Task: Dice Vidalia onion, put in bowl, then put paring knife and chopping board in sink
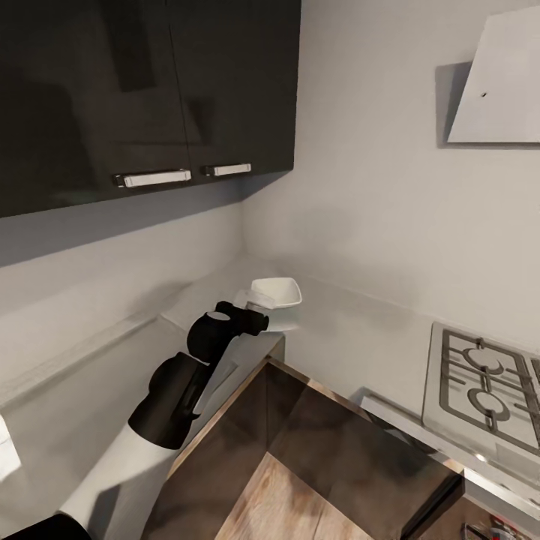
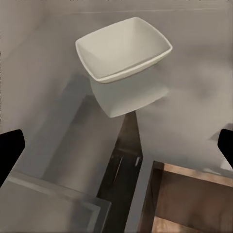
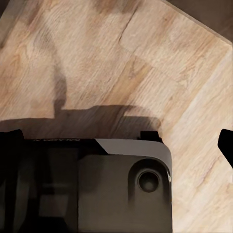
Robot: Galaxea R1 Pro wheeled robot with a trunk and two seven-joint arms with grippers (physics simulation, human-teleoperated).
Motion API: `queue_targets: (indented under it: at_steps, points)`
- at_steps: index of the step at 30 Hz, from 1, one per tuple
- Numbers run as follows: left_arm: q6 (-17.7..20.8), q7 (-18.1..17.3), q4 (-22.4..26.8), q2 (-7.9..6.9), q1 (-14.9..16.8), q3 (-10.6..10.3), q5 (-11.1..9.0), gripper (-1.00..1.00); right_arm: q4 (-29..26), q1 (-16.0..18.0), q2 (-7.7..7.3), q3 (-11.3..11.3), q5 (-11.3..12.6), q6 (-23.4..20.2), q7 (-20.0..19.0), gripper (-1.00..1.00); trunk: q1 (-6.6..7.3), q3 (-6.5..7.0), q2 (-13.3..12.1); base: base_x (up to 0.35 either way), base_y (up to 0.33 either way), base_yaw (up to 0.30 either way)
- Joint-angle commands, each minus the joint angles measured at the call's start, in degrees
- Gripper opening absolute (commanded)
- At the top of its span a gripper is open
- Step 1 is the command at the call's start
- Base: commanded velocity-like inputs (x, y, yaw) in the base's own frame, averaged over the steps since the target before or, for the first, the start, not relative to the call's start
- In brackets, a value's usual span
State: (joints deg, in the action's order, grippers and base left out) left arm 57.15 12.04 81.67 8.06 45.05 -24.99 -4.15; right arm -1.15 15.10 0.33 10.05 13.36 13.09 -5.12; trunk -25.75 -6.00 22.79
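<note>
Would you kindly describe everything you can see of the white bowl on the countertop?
The bowl is shallow, glossy and white, a rounded square with flaring walls and a thin rim. It looks ceramic, stands upright and appears empty. It rests on the grey reflective countertop near the corner of the walls, its reflection showing below it on the surface. The left gripper is open and held over the counter short of the bowl, not touching it.

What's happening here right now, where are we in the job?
The left arm is stretched out over the countertop toward the bowl in the corner. The left gripper is open, holds nothing and has the bowl ahead of it; the bowl looks empty. The right gripper is also open, pointing down at the wood floor over the robot's base. A stove sits to the right.
</note>
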Motion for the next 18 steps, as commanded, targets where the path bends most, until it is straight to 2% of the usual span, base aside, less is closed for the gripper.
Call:
queue_targets:
  at_steps: [1, 6, 10, 18]
  points:
    - [0.2, 0.5, 0.0, 0.0, 0.1, -0.1, -0.4, 1.0, 0.1, 0.1, 0.0, 0.4, 0.6, 0.2, -0.6, 1.0, -0.04, -0.13, 0.1, 0.0, 0.0, 0.0]
    - [0.2, 0.5, 0.2, -0.5, -0.1, -0.1, -0.5, 1.0, 0.1, 0.1, 1.3, 0.4, 0.5, 0.3, 0.9, 1.0, -0.04, -0.13, 0.1, 0.0, 0.0, 0.0]
    - [0.2, 0.5, 0.2, -0.61, -0.1, -0.1, -0.5, 1.0, 0.1, 0.0, 1.68, 0.4, 0.1, 0.2, 1.5, 1.0, -0.04, -0.13, 0.1, 0.0, -0.045, 0.0]
    - [0.2, 0.4, 0.2, -0.61, -0.1, -0.1, -0.5, 1.0, 0.1, 0.1, 1.84, 0.4, 0.0, 0.2, 1.6, 1.0, -0.04, -0.13, 0.1, 0.03, -0.248, 0.0]
